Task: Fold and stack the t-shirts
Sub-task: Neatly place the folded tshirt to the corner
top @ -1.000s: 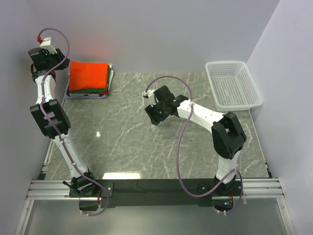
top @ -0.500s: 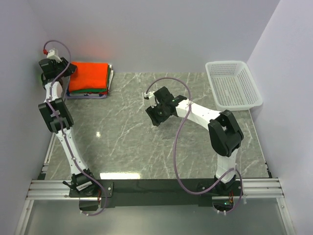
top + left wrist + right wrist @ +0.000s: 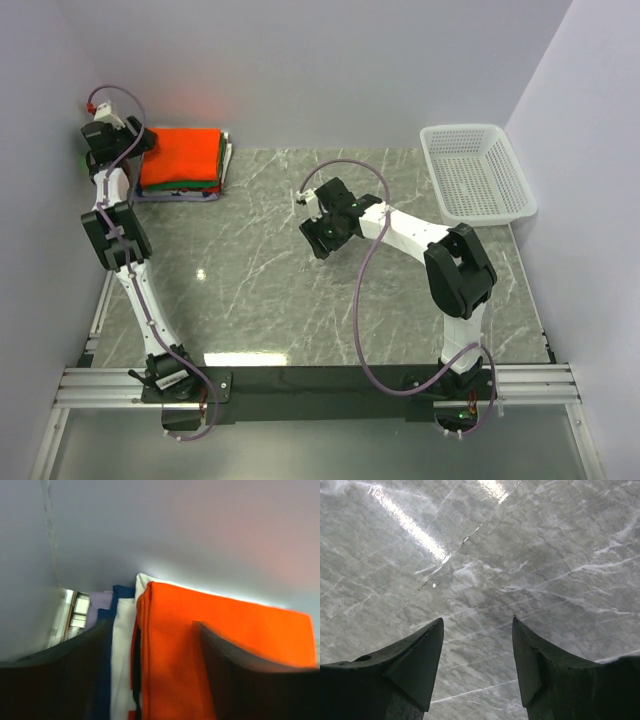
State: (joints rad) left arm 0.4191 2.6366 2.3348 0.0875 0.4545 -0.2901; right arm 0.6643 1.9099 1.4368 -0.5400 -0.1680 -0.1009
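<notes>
Cloth so soft likely sags, so pinch folded edges. The folded stack of t-shirts (image 3: 182, 162), bright orange on top, lies upper left on the grey marble worktop (image 3: 250, 280); left gripper (image 3: 152, 625) gapes over it, right gripper (image 3: 477, 621) open, both empty.

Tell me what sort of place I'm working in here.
Probably a lab or test cell, not a home: plain walls box in a marble-pattern table, left arm and right arm are bolted to a metal rail, folded t-shirts and a white basket sit at far corners.
</notes>
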